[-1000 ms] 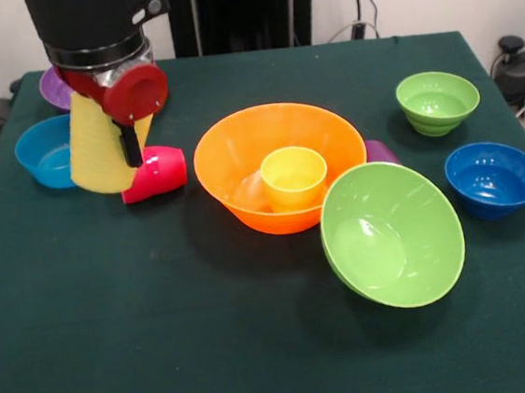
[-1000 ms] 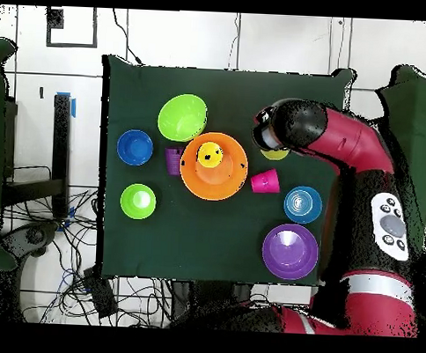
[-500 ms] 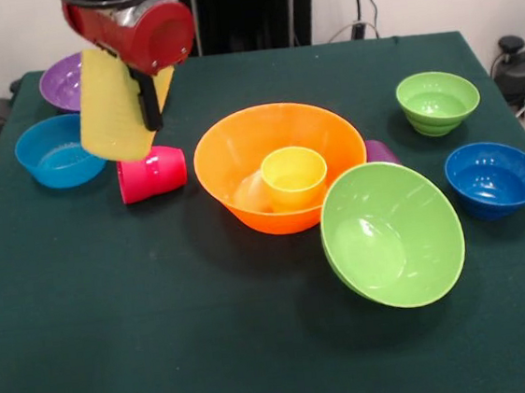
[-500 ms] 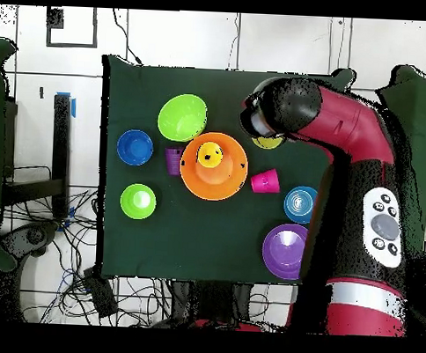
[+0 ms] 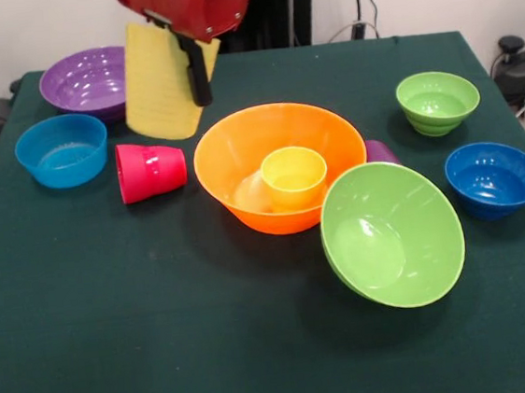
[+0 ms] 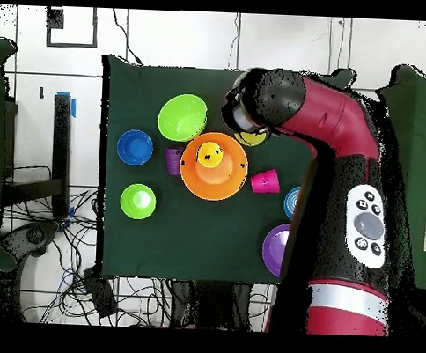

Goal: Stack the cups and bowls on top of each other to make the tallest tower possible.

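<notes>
While bare cloth lies ahead, we see the gripper pinching the pale yellow cup above the table

Yellow-orange cup sits inside large orange bowl.

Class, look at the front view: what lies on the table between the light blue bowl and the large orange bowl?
The red-pink cup, lying on its side, shown clearly in the front view.

Purple cup mostly hidden behind large green bowl.
</notes>
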`<state>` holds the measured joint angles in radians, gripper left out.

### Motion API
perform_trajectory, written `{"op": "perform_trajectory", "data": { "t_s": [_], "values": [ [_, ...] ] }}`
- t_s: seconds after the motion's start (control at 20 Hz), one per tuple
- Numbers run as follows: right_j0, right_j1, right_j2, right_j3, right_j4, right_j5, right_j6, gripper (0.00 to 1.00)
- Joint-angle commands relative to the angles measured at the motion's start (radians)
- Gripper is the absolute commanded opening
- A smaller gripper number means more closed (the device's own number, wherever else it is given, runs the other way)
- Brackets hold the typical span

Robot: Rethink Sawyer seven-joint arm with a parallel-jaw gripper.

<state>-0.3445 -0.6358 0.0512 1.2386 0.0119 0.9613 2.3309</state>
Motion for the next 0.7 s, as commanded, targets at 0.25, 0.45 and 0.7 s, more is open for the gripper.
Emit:
{"op": "perform_trajectory", "data": {
  "t_s": [0.25, 0.45, 0.7],
  "values": [
    [0.040, 0.085, 0.023, -0.007, 0.041, 0.211, 0.130, 0.00],
    [0.046, 0.097, 0.023, 0.011, 0.059, 0.201, 0.145, 0.00],
    [0.051, 0.137, 0.024, -0.007, 0.095, 0.215, 0.174, 0.00]
  ]
}}
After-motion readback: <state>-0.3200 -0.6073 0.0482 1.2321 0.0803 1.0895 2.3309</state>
